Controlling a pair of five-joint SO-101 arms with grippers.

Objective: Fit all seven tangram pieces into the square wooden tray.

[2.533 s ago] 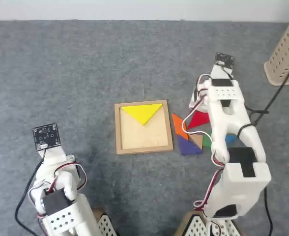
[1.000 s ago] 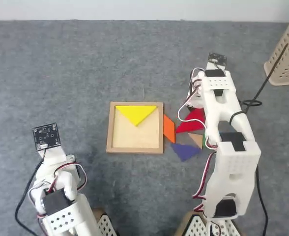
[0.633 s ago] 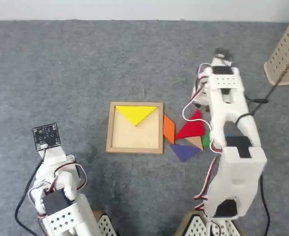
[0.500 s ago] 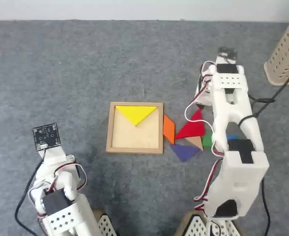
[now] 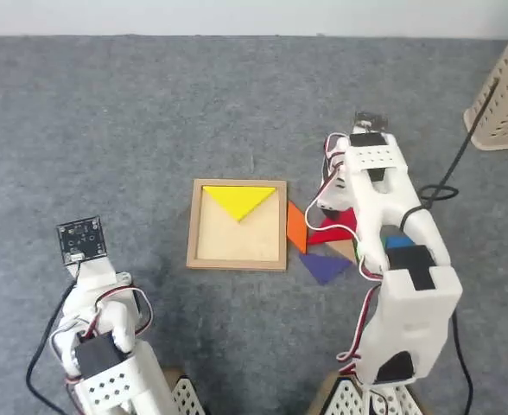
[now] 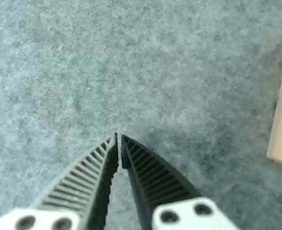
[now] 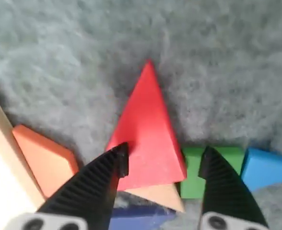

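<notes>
Across grey bench [image 5: 150, 112], recorded right arm [image 5: 401, 259] stretched far out over the loose pieces, right of the tray; judged so placed to take the next piece. Recorded left arm [image 5: 98, 337] folded at near left, well apart from the work.

Found square wooden tray [image 5: 237, 265] at mid-bench, lying flat, mostly bare inside. Found one piece seated: yellow triangle [image 5: 237, 201], long edge along the far wall, point toward the near side.

Counted six pieces outside, clustered just right of the tray:
- red triangle [image 7: 148, 129], large and flat
- orange parallelogram [image 7: 45, 155], against or just beside the tray's right rim; cannot tell which
- purple triangle [image 5: 326, 267], nearest of the cluster
- tan triangle [image 7: 155, 195]
- green piece [image 7: 198, 177]
- blue piece [image 7: 268, 167], farthest right

Noted right gripper [image 7: 165, 154] with fingers apart, straddling the red triangle's wide end, not yet clamped; judged lined up for a grasp. Noted left gripper [image 6: 118, 139] over bare bench, fingers together, holding nothing.
</notes>
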